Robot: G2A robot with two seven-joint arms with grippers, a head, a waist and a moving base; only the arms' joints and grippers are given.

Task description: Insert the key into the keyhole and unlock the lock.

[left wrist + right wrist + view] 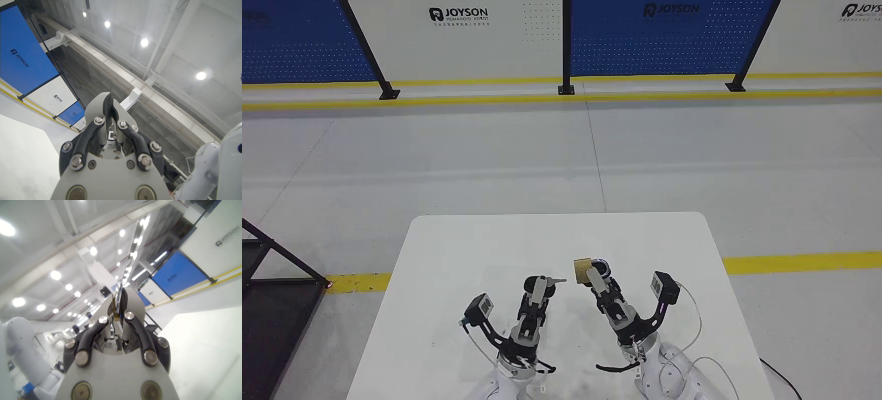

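Observation:
Both arms are held up above the white table (442, 260), their wrists tilted upward. My left gripper (539, 288) is shut on a small silver key (556, 280), whose blade points right toward the lock. In the left wrist view its fingertips (105, 100) press together and the key is hidden between the pads. My right gripper (597, 282) is shut on a brass padlock (584, 268). The padlock (115, 308) is seen edge-on between the right gripper's pads, its metal shackle (118, 290) poking past the fingertips. A short gap separates the key's tip from the padlock.
The table's far edge (562, 214) lies beyond both grippers. A dark rack (272, 280) stands left of the table. Blue and white barrier panels (662, 30) line the far floor.

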